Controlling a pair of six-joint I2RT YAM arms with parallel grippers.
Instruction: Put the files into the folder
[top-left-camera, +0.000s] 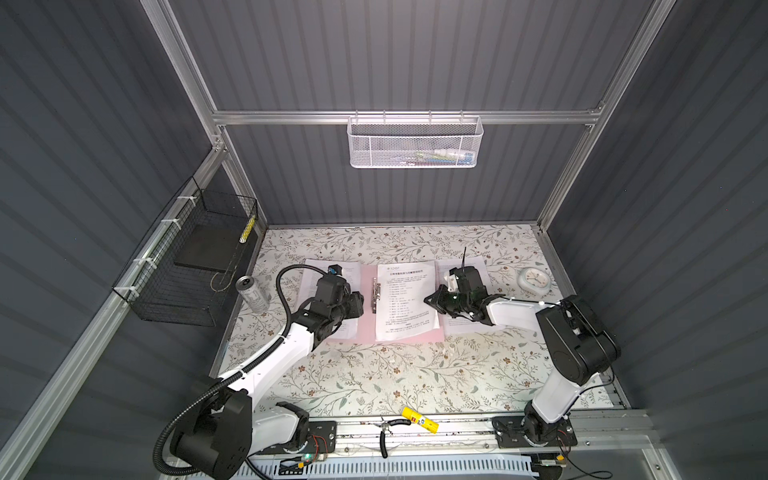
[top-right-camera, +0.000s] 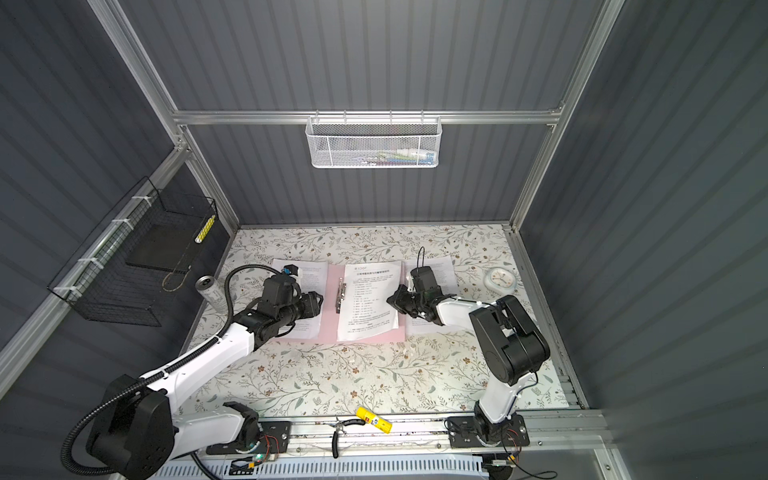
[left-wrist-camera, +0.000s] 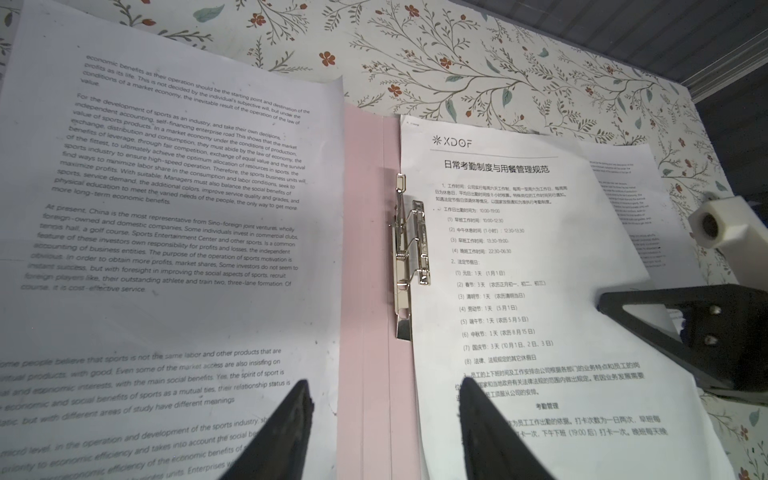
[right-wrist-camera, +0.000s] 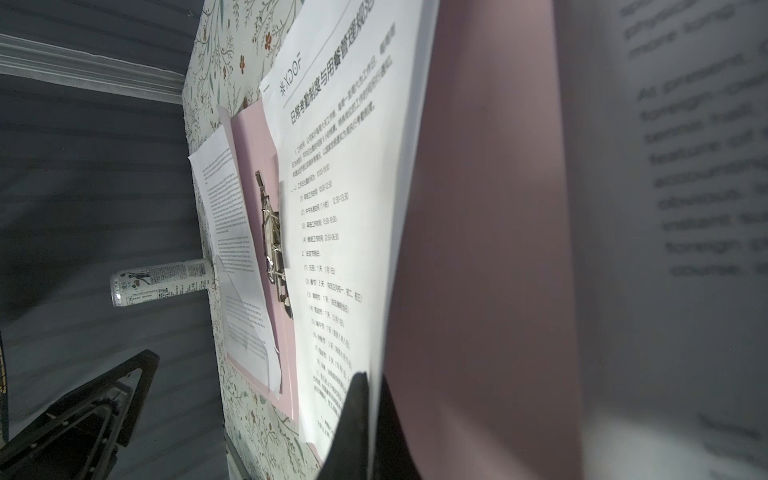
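Note:
The pink folder lies open on the flowered table, its metal clip along the spine. One of the files, a sheet in Chinese print, lies on the folder's right half. My right gripper is shut on that sheet's right edge, which is raised a little off the pink cover. A second sheet covers the left half. My left gripper hovers open over the spine, holding nothing. A third sheet lies on the table under the right arm.
A drink can stands left of the folder and a white clock sits at the right. A black wire basket hangs on the left wall, a white mesh basket on the back rail. A yellow tube and pliers lie at the front edge.

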